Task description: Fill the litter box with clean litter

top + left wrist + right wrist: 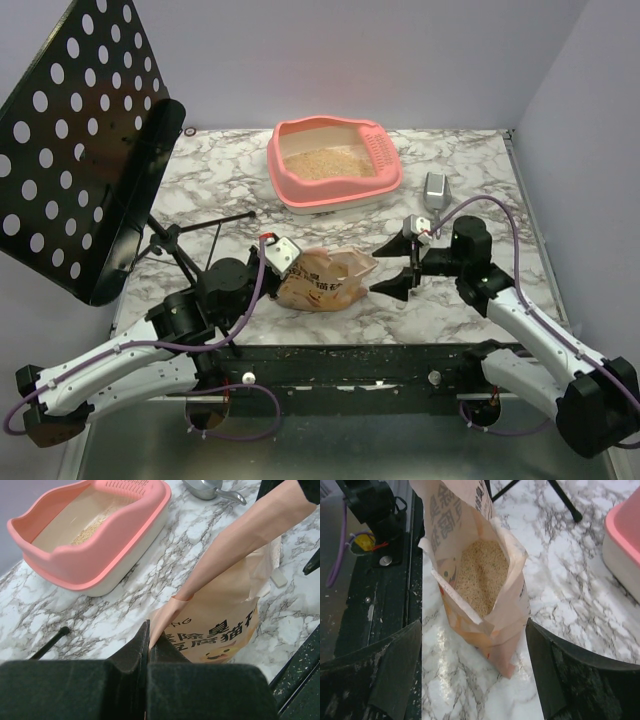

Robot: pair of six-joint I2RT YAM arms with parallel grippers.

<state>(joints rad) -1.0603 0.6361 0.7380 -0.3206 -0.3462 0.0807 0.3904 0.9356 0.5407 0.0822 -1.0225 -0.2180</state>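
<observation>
Nearest you, your left end effector (148,645) was clamped on the paper bag (325,278), its fingers pressed together on a fold of the rim at a corner of the mouth. That hold looked meant to anchor the bag so it would not slide or roll while the other arm came in.

The bag lay slumped on the desk (480,170) between the two arms, with its open mouth turned toward your right arm. Most of the clean litter (480,577) sat inside it as a tan heap below the torn rim. Because the mouth was raised a little, none of it looked to be spilling.

Your right end effector (408,260) stood with its jaws wide apart, one on either side of the mouth end, and I could see them touching nothing. I judged you were lining up a second hold. With both holds in place, you could lift the bag and tip it under control.

Farther back, well apart from the bag, the litter box (290,175) sat at the middle of the desk with its grille end to the right. Only a thin patch of litter covered its floor, so the filling seemed far from done. The silver scoop (437,188) lay just beside it on the right, unused. At the far left stood a black perforated music stand (75,140), clear of the likely path of the pour.
</observation>
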